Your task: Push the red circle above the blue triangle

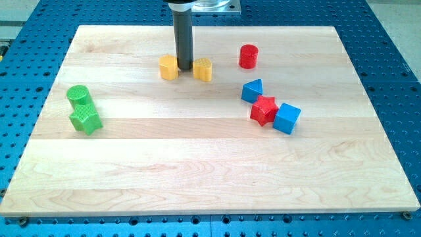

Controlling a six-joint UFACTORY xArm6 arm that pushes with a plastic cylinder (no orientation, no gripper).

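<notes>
While wedged between blocks: my tip [183,70] is seen gripping nothing, touching no task block
Red circle [248,56]: parked just above blue triangle [252,90]
Risk: yellow blocks [169,67] get dragged on exit

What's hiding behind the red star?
Right behind the red star, toward the view's top, sits the blue triangle, touching it. A blue cube is beside it at the right. The star hides the triangle's lower corner; nothing else shows there.

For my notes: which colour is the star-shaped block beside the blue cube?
Red; the star shows clearly in the camera view.
</notes>
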